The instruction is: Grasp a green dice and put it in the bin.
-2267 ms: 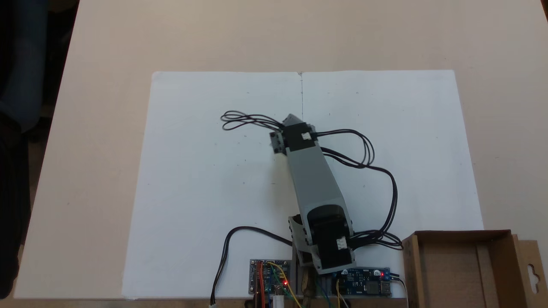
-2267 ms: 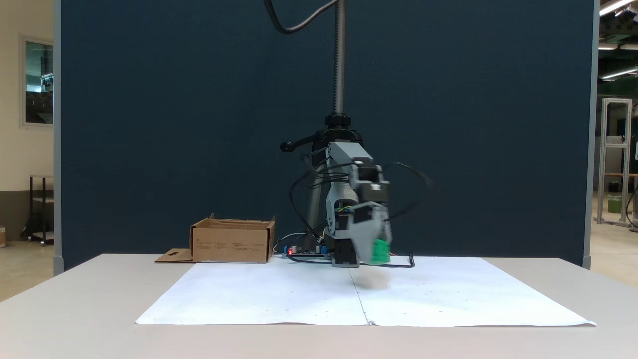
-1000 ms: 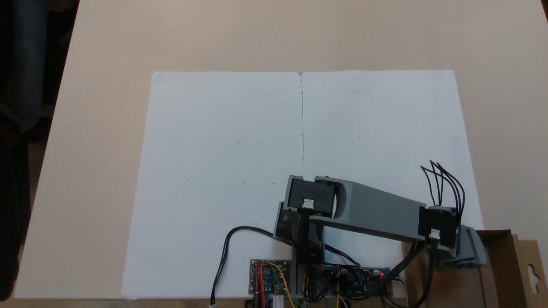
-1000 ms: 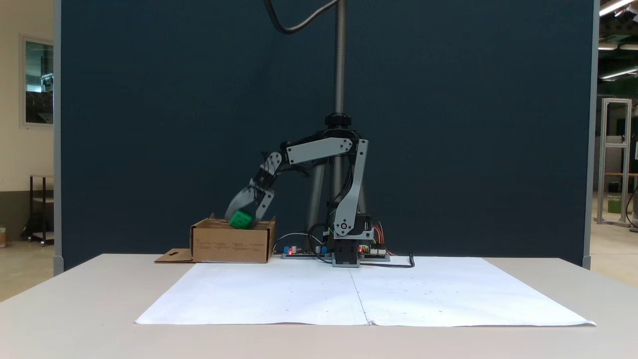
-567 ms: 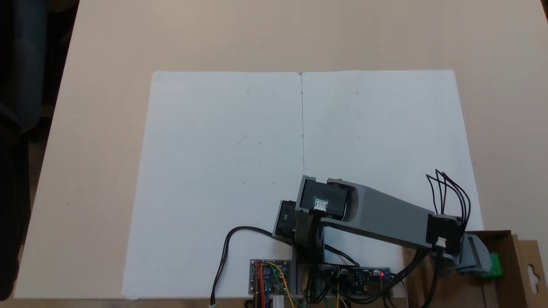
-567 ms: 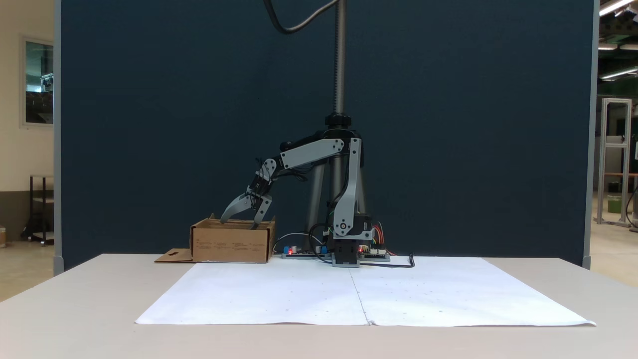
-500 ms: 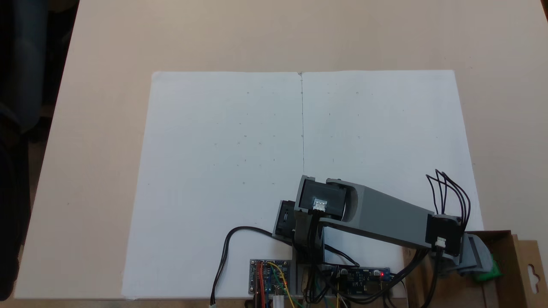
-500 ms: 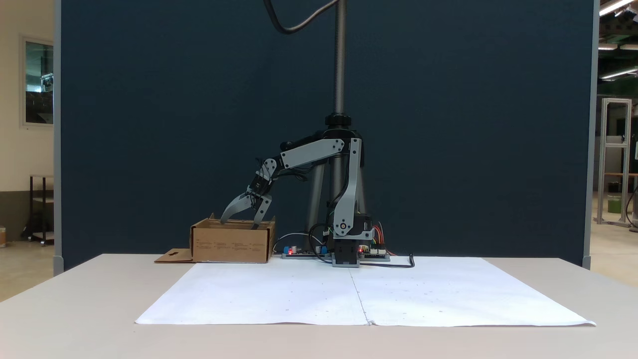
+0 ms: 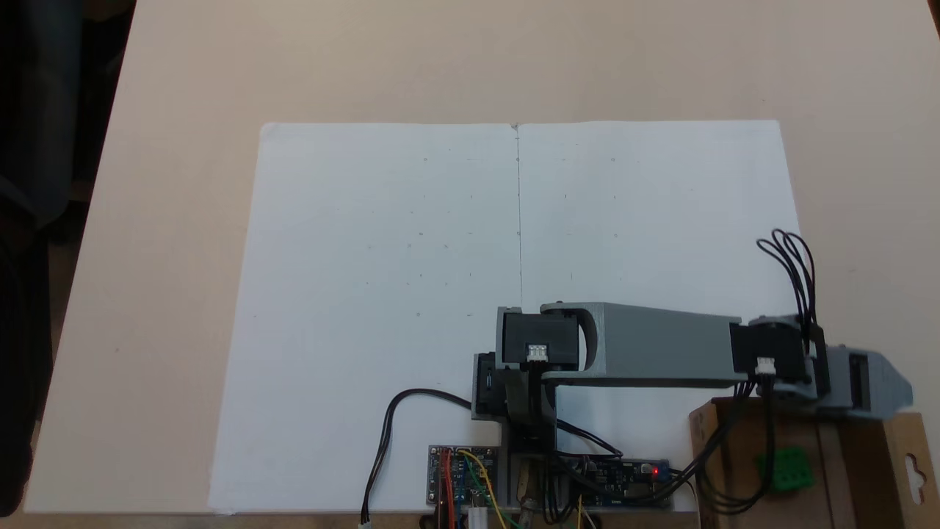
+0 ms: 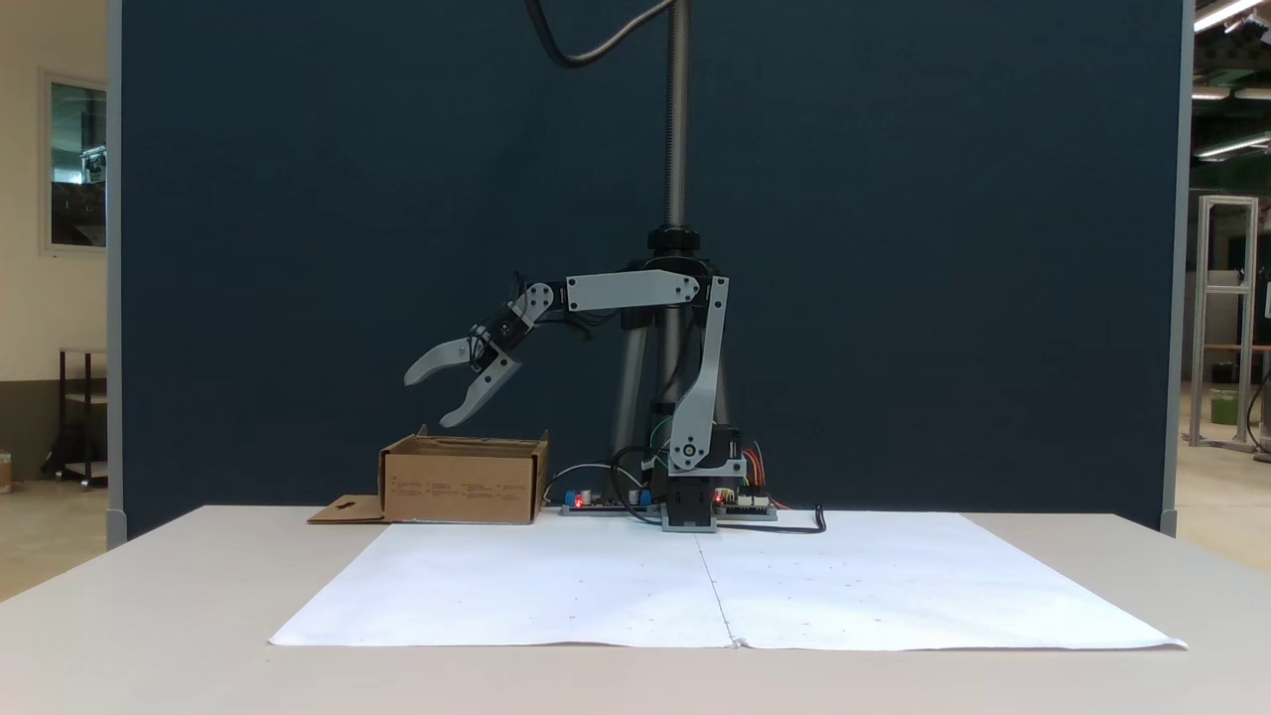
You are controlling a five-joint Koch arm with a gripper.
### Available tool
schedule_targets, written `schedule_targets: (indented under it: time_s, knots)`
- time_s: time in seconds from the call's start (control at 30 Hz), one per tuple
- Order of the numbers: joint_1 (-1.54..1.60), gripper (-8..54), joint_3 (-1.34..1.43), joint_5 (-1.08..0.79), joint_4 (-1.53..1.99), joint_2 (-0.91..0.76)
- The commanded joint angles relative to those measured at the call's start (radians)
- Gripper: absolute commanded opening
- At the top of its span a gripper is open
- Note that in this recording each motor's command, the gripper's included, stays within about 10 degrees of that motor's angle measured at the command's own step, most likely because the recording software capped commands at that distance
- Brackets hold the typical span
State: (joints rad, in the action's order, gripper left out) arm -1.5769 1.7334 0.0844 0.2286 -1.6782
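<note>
One green dice (image 9: 789, 469) inside the bin (image 9: 866, 455); jaws spread above

Dark blue partition (image 10: 943, 248) behind the beige counter (image 10: 149, 636); ceiling strip lights (image 10: 1221, 94) glow at right, cream wall (image 10: 50, 298) left.
</note>
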Motion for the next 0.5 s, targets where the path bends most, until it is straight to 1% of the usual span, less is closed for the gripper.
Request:
schedule_targets:
  time_s: [0.0, 0.03, 0.23, 0.33, 0.47]
  knots:
    - [0.081, 36.1, -0.057, 0.046, -0.038, -0.051]
    - [0.12, 37.0, -0.055, 0.046, -0.038, -0.052]
    - [0.382, 36.9, -0.055, 0.032, -0.038, -0.106]
    - [0.54, 36.9, -0.029, -0.037, -0.037, -0.14]
    - [0.75, 36.9, 0.029, -0.083, -0.037, -0.189]
